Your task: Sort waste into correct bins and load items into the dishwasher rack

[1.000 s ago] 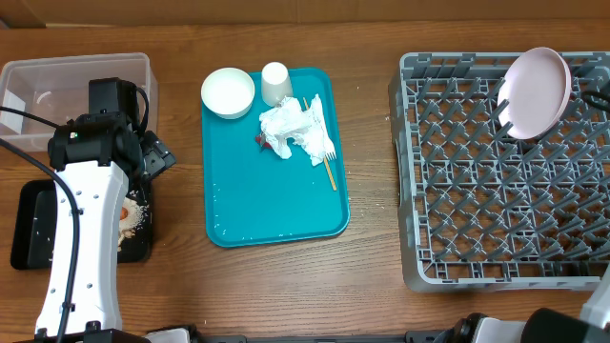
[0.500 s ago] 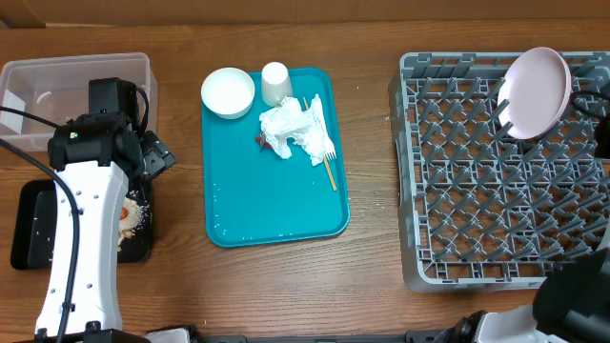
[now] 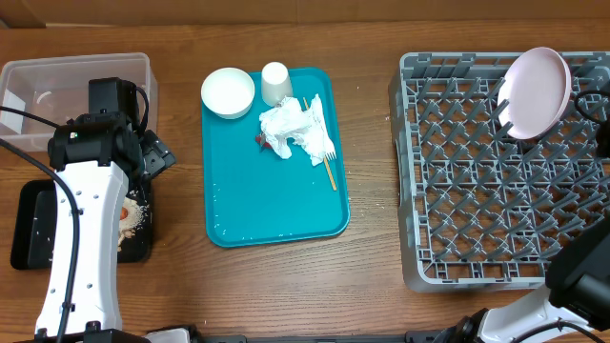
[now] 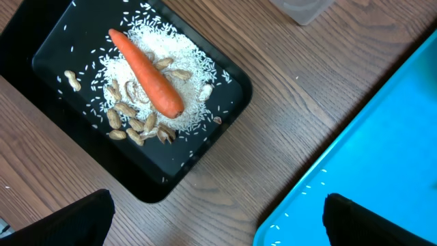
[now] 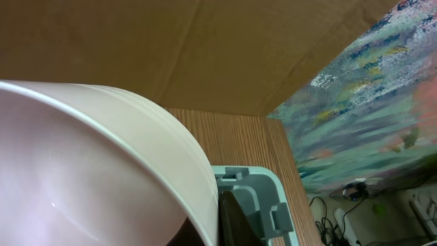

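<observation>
My right gripper (image 3: 579, 96) is shut on the rim of a pinkish-white dish, and another pinkish-white plate (image 3: 538, 90) stands tilted on edge over the far right corner of the grey dishwasher rack (image 3: 496, 171). In the right wrist view the held dish fills the left side, with one dark finger (image 5: 235, 222) behind its rim. My left gripper (image 4: 218, 225) is open and empty over bare wood between the black tray (image 4: 54, 48) and the teal tray (image 4: 382, 137). The black tray holds a carrot (image 4: 147, 72), rice and peanuts.
On the teal tray (image 3: 276, 200) lie a crumpled napkin (image 3: 294, 129), a white fork (image 3: 325, 145), a wooden stick (image 3: 330, 173) and a red scrap (image 3: 260, 140), beside a cup (image 3: 275, 83) and a bowl (image 3: 228, 92). The clear tub (image 3: 76, 86) stands at far left.
The right arm's body has shifted along the lower right edge of the overhead view. The plate and the left arm have stayed where they were.
</observation>
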Action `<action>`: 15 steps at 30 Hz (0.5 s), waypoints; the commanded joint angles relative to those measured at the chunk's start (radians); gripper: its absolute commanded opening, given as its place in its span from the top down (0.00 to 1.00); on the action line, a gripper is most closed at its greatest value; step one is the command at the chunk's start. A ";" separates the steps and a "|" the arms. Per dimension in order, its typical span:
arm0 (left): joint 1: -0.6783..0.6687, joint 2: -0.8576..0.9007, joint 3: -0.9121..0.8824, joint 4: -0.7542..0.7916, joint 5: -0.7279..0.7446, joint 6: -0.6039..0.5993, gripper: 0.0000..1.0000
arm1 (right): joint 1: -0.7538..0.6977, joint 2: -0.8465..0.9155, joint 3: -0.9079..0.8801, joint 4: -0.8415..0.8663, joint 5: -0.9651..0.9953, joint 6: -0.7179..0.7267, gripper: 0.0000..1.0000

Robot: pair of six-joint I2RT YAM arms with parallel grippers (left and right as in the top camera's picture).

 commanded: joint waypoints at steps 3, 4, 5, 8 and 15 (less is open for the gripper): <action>0.002 -0.003 0.011 0.002 0.001 0.012 0.00 | -0.037 0.011 -0.017 0.014 0.030 0.001 0.96; 0.002 -0.003 0.011 0.002 0.001 0.012 0.00 | -0.037 0.011 -0.025 0.020 0.029 0.000 0.96; 0.002 -0.003 0.011 0.002 0.001 0.012 0.00 | -0.037 0.011 -0.036 0.026 0.028 0.000 0.96; 0.002 -0.003 0.011 0.002 0.001 0.012 0.00 | -0.035 0.011 -0.093 0.062 0.027 0.000 0.96; 0.002 -0.003 0.011 0.002 0.001 0.012 0.00 | -0.013 0.011 -0.166 0.106 0.028 -0.001 0.96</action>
